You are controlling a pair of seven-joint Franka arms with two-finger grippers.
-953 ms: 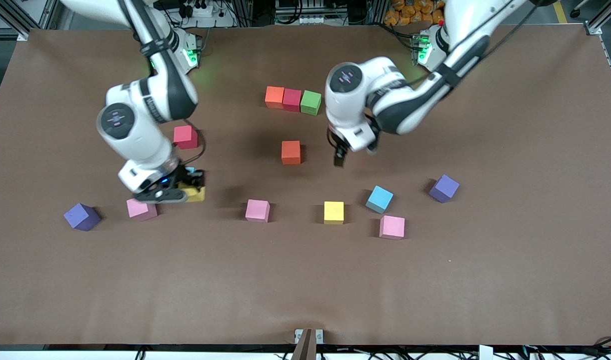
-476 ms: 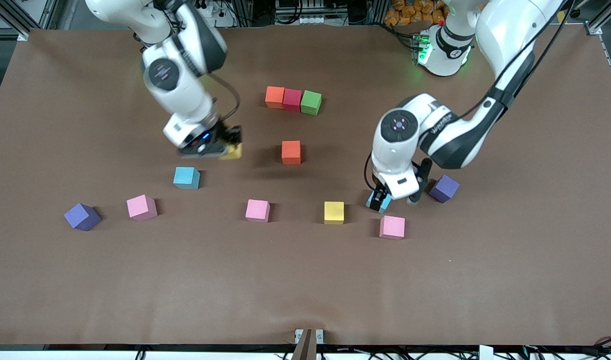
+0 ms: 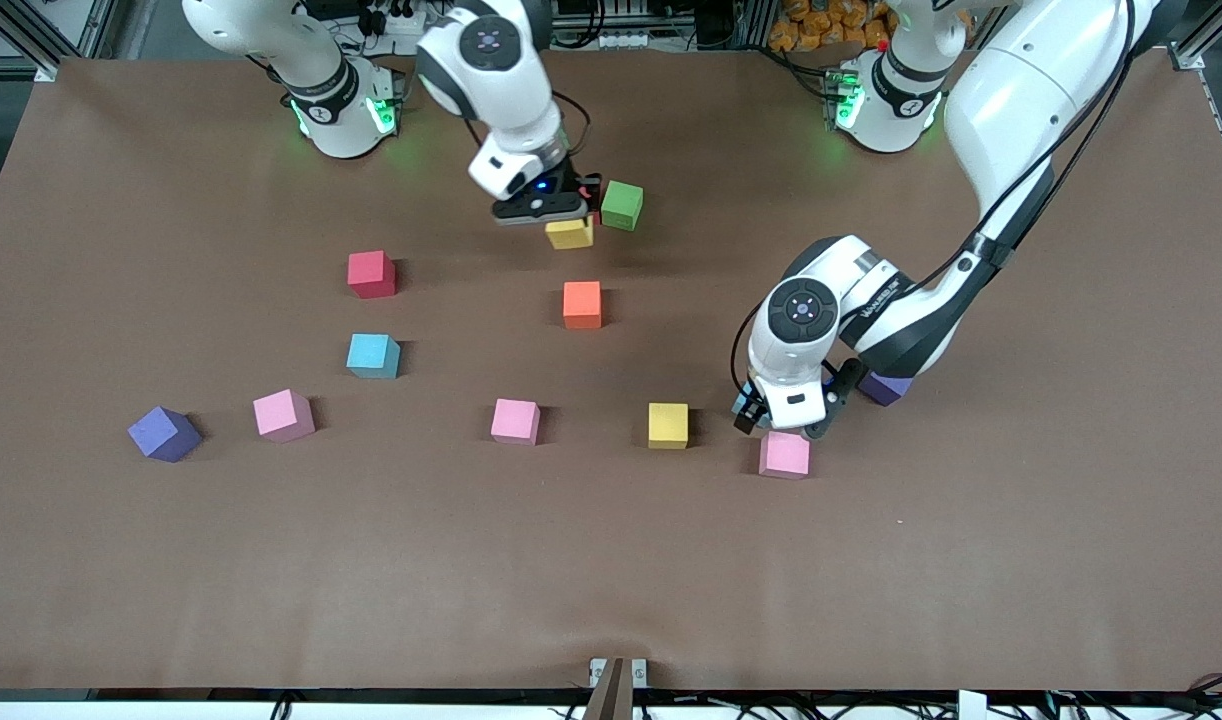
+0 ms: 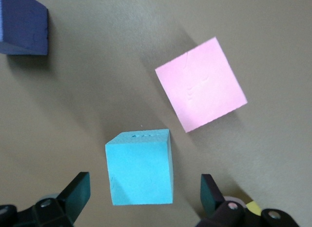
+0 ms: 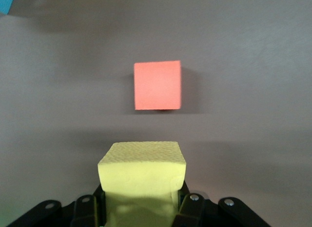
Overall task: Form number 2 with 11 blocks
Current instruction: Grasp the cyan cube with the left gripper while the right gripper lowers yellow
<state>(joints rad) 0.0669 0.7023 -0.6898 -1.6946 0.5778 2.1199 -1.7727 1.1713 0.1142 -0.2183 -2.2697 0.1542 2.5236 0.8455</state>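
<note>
My right gripper (image 3: 561, 215) is shut on a yellow cube (image 3: 569, 234), high over the table right beside the green cube (image 3: 622, 205). In the right wrist view the yellow cube (image 5: 143, 171) fills the shut gripper (image 5: 141, 200), with a lone orange cube (image 5: 157, 85) ahead of it. My left gripper (image 3: 759, 412) is open above a light blue cube (image 4: 140, 167). That cube barely shows in the front view. A pink cube (image 4: 201, 90) lies just past the left gripper (image 4: 144, 190).
Loose on the table are an orange cube (image 3: 582, 304), a red cube (image 3: 371, 273), a light blue cube (image 3: 373, 355), pink cubes (image 3: 284, 415) (image 3: 515, 421) (image 3: 784, 454) and a yellow cube (image 3: 668, 425). One purple cube (image 3: 163, 433) lies on the right arm's side. Another purple cube (image 3: 886, 388) sits half under the left arm.
The right gripper carried the yellow cube from beside a pink cube up to the green cube, now covering the orange and dark red cubes there. The left gripper came down to above the light blue cube.
</note>
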